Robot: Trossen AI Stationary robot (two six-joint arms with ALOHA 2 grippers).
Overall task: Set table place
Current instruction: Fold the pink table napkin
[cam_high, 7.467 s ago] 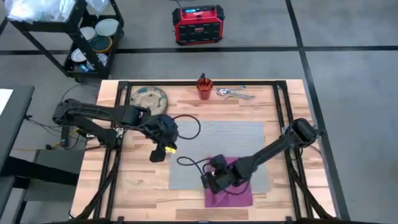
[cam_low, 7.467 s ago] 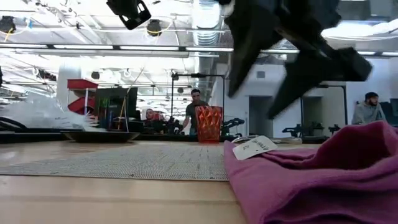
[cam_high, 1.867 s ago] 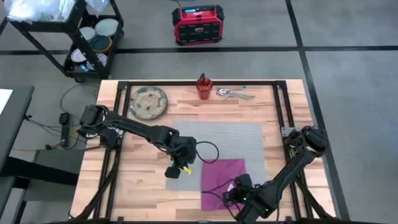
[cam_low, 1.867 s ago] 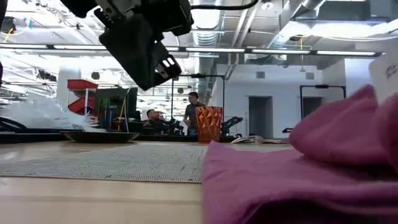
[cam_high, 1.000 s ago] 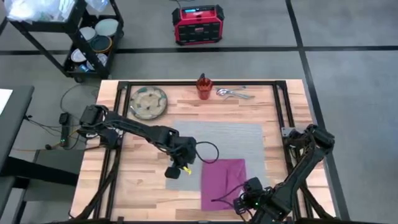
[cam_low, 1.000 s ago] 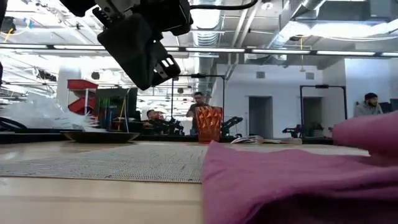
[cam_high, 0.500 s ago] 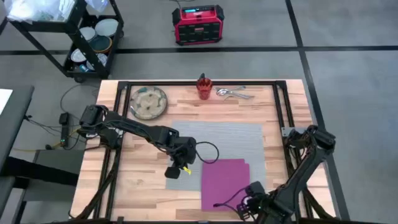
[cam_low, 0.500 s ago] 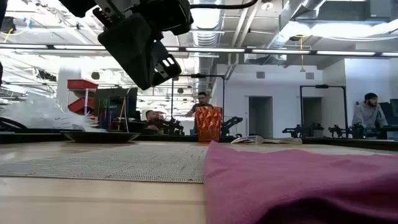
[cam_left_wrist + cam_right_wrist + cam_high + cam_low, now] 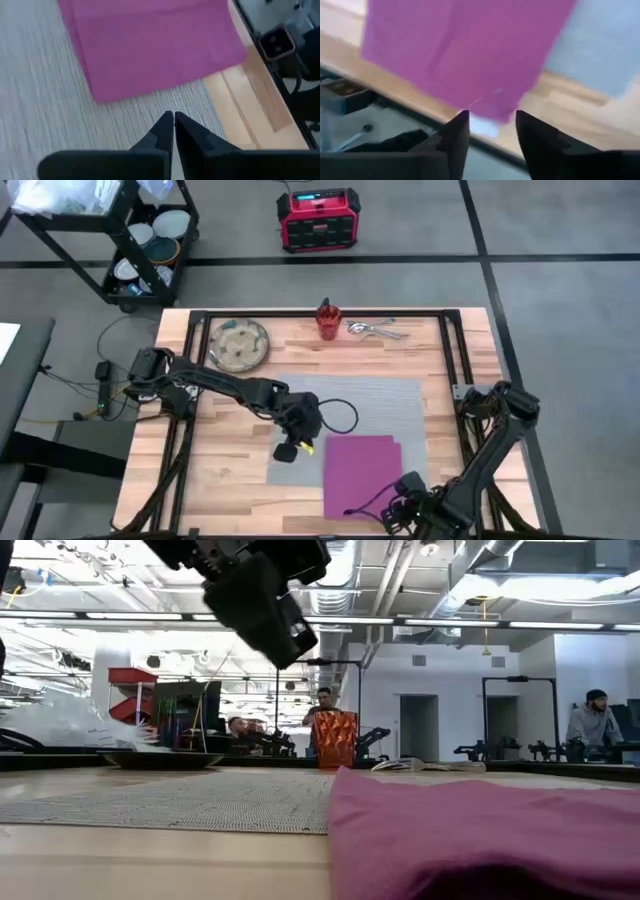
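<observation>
Both grippers hang free: left gripper (image 9: 290,450) closed, shifted nearer napkin (image 9: 362,473); right gripper (image 9: 491,131) apart

Two dark, jointed arms, matte black throughout. Left arm (image 9: 215,385) trailed by a thin black cable loop, with a small yellow marking at the left gripper (image 9: 288,450). Right gripper (image 9: 490,131) shaped as two blunt, dark, tapered fingers (image 9: 456,136).
</observation>
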